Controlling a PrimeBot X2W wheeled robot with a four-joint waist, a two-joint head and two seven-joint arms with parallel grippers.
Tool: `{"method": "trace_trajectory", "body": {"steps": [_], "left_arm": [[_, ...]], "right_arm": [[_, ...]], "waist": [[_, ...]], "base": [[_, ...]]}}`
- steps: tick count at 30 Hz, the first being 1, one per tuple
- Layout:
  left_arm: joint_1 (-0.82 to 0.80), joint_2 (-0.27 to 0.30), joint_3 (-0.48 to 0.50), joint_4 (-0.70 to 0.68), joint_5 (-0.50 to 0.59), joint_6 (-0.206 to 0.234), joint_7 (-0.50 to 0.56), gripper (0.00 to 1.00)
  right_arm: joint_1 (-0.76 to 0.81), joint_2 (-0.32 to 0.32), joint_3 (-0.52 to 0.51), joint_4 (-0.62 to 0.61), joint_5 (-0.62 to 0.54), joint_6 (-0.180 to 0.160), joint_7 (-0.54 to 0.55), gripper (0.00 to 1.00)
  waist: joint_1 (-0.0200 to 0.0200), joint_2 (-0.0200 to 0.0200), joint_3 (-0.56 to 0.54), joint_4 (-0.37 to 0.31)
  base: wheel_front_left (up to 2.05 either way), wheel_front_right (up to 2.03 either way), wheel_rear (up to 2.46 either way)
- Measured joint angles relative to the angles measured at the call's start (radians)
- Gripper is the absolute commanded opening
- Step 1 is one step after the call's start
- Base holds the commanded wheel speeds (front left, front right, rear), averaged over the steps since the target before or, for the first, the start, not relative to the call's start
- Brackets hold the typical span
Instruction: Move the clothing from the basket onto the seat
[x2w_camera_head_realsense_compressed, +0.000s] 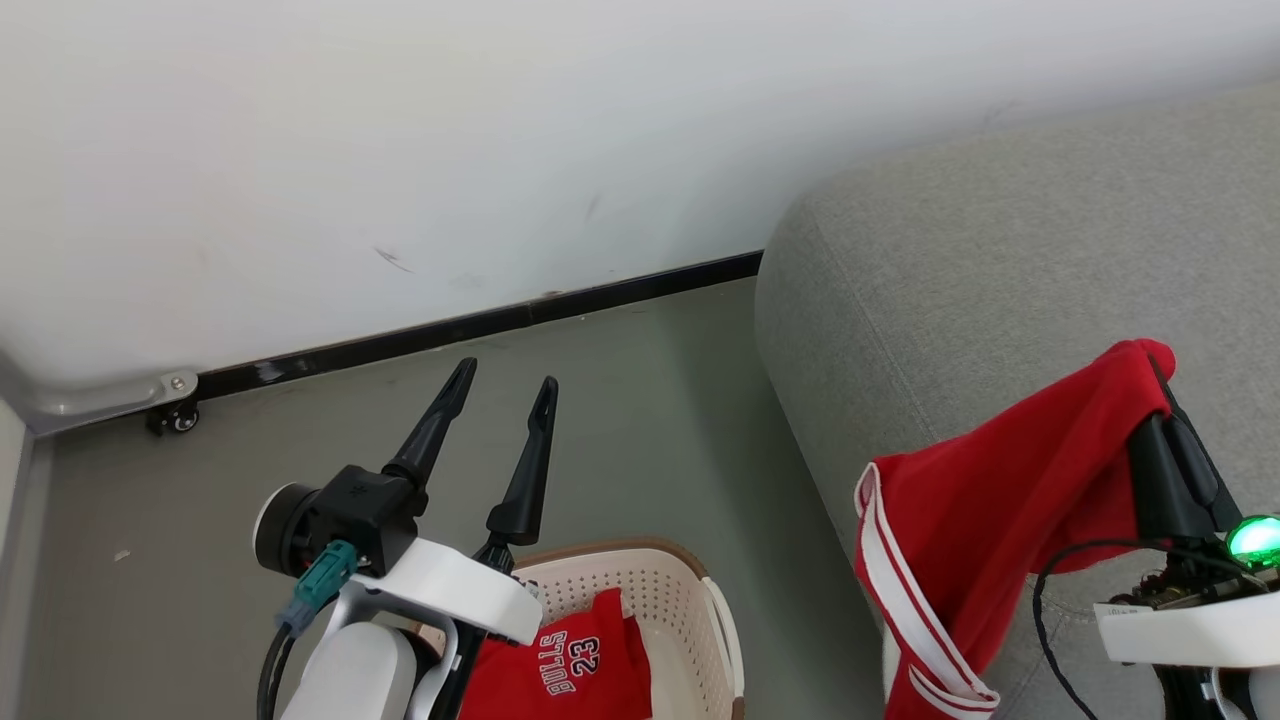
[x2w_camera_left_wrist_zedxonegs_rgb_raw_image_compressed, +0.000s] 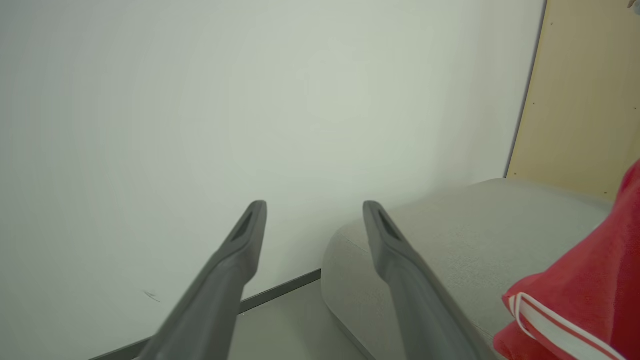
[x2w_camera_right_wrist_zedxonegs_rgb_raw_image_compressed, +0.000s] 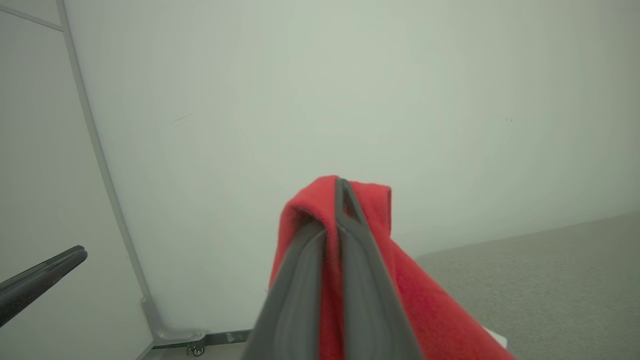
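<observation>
Right claw (x2w_camera_right_wrist_zedxonegs_rgb_raw_image_compressed: 334, 220) is shut tight on the red striped cloth (x2w_camera_head_realsense_compressed: 1000, 500), so it hangs up high over the grey sofa (x2w_camera_head_realsense_compressed: 1000, 250) and does not drop on the floor (x2w_camera_head_realsense_compressed: 650, 400). Left claw (x2w_camera_head_realsense_compressed: 506, 378) is wide open and holds nothing. It points up above the basket (x2w_camera_head_realsense_compressed: 660, 590), maybe ready for the next pick. One red shirt with numbers (x2w_camera_head_realsense_compressed: 570, 670) lies in the basket, waiting to go on the sofa too.
</observation>
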Motion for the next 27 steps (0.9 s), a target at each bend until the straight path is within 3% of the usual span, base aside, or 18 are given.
{"method": "trace_trajectory", "body": {"steps": [18,27], "left_arm": [[0.020,-0.017,0.046,-0.031,0.018,-0.006,0.000,1.00],[0.060,-0.015,0.102,-0.072,0.040,0.029,0.000,1.00]], "right_arm": [[0.134,0.065,-0.031,-0.087,-0.046,0.000,0.000,0.00],[0.105,0.078,0.040,-0.101,-0.026,0.000,0.011,0.00]], "waist": [[0.0000,0.0000,-0.012,-0.142],[0.0000,0.0000,-0.005,-0.196]], "base": [[0.00,0.00,0.00],[0.00,0.00,0.00]]}}
